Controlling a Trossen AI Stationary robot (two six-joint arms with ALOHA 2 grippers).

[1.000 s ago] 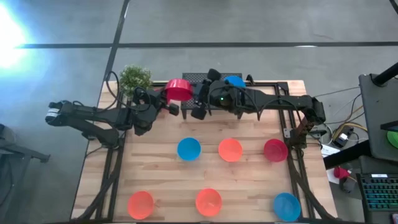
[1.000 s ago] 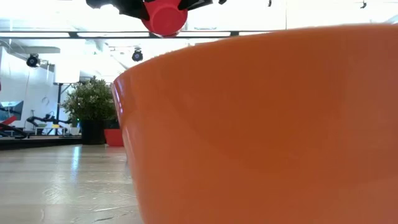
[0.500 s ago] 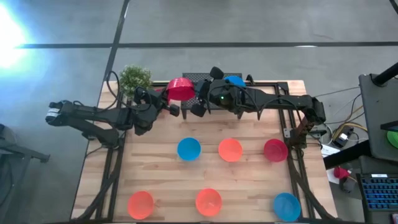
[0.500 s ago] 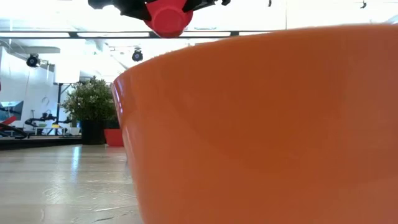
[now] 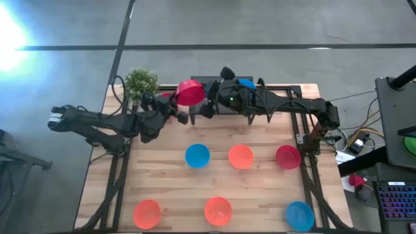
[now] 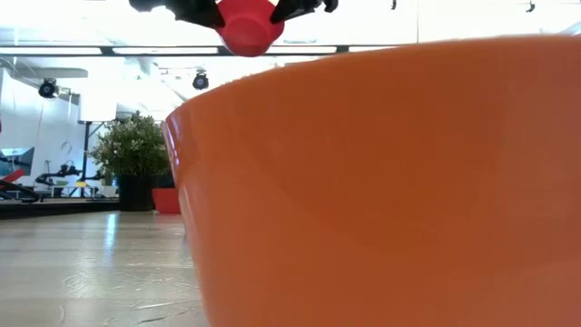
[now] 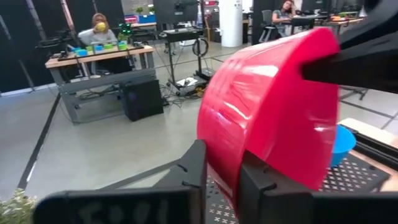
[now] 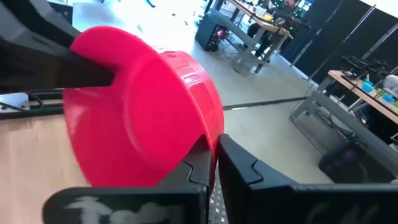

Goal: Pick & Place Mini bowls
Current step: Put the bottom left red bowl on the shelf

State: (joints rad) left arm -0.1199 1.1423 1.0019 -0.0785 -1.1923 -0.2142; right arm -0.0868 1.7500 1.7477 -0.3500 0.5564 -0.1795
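High view: right end effector (image 5: 207, 107) clamps the red bowl (image 5: 189, 93); left end effector (image 5: 177, 112) is opening around its opposite rim.

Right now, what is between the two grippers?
The red bowl: in the high view it hangs between the left gripper and the right gripper, each wrist view showing fingers on its rim.

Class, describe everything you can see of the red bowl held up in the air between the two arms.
The red bowl is small, round, glossy and plain, looking like plastic, with a flat base and flaring wall. It is off the table, tipped on its side, above the table's far edge beside the black mesh rack. The right gripper is shut on its rim, one finger inside and one outside. The left gripper straddles the opposite rim; whether it grips cannot be told.
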